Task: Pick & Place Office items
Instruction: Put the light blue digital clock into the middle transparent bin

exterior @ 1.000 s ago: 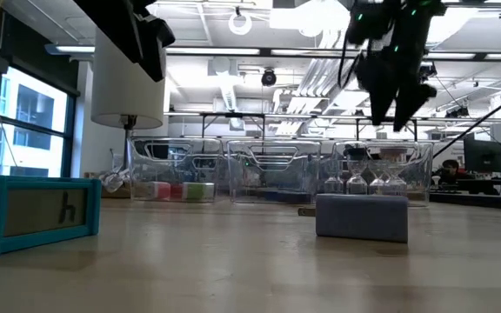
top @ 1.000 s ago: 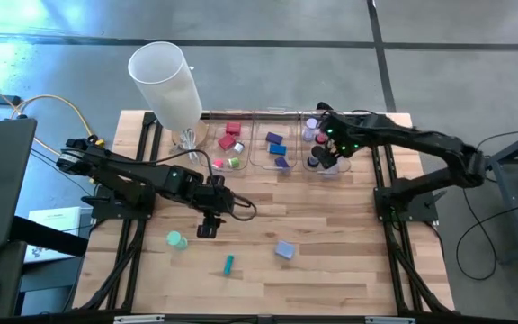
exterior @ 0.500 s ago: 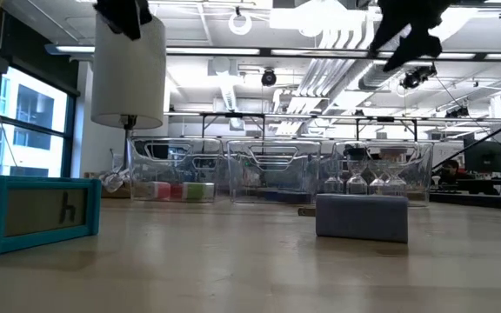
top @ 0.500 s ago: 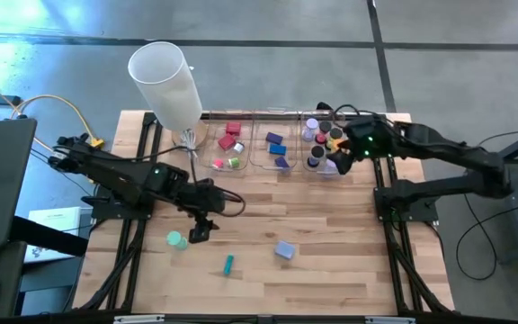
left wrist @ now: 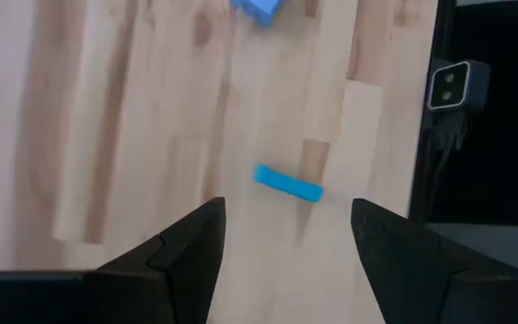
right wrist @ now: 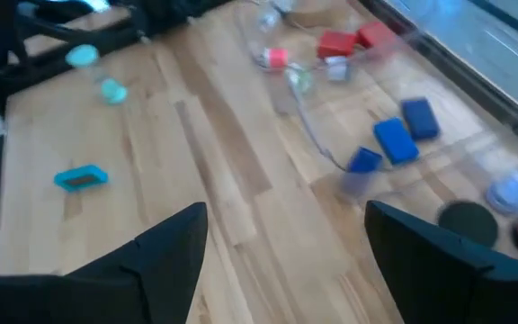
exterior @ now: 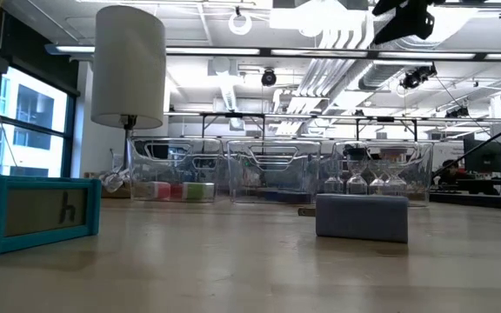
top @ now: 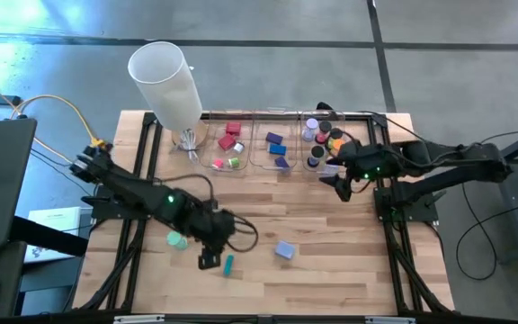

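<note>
Wood planking of the table [top: 331,225] carried three loose office items and three clear bins [top: 277,148] in a row along its far edge, beside a tall white cylinder [top: 165,81]. The left gripper [top: 209,258] hung over the near part of the table with its jaws spread apart and nothing between them; in the left wrist view its two dark fingers [left wrist: 187,256] framed bare wood, and the teal digital clock stood upright just ahead of the gap, untouched. From above, that teal clock [top: 228,264] sat just beside the left jaws, the green hourglass [top: 176,239] lay near them on their other side, and the lavender block [top: 284,250] rested a little beyond the clock, apart from both. The right gripper [top: 340,187] was held above the table just in front of the bin with the hourglasses, its jaws likewise released and empty, with its fingers [right wrist: 165,247] wide apart in the right wrist view. Ahead of those jaws lay the blue blocks [right wrist: 394,139] in the middle bin and the red blocks [right wrist: 349,40] in the bin beyond. In the low view the lavender block [exterior: 361,217] stood on the wood in front of the bins, and only a part of one arm [exterior: 403,17] showed at the top.
</note>
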Controlling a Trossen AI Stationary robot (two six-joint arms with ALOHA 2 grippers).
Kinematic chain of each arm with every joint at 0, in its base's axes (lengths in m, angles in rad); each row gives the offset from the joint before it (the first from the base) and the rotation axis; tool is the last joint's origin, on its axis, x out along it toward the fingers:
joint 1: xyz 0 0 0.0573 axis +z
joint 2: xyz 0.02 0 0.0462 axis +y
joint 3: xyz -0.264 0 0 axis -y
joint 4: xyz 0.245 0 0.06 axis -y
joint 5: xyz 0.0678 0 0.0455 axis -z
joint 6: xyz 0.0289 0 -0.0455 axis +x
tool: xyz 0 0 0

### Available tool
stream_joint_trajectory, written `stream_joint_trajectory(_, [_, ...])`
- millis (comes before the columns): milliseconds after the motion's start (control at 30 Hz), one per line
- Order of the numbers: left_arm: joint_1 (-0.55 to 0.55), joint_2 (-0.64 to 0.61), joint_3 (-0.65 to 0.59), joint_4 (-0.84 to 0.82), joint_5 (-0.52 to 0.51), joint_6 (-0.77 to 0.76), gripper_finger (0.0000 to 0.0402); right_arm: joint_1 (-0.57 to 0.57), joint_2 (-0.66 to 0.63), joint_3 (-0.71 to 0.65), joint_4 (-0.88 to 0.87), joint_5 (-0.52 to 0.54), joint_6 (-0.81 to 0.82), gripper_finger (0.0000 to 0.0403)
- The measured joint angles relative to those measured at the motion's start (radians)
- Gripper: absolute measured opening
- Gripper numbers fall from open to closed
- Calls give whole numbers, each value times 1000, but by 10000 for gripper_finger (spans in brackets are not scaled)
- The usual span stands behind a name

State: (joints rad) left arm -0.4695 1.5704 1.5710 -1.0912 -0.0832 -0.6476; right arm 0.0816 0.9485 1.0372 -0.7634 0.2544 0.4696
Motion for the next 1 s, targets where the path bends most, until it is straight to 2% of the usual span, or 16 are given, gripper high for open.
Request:
stream_joint_trajectory(133, [-45, 97, 87, -79, 27, -147, 234, 58, 1, -37, 55, 6, -23, 289])
stream_joint_trajectory(233, [-74, 147, 118, -80, 33, -287, 234, 94, 1, -63, 93, 6, -35, 289])
stream_joint_trajectory(433, [-97, 208, 120, -88, 21, -695, 234, 135, 1, -106, 142, 6, -56, 289])
stream_joint_trajectory(800, [-109, 301, 120, 12, 38, -745, 234, 155, 1, -140, 147, -5, -51, 289])
stream_joint_trajectory(1000, [-109, 340, 120, 10, 41, -836, 234, 155, 1, -139, 148, -60, -50, 289])
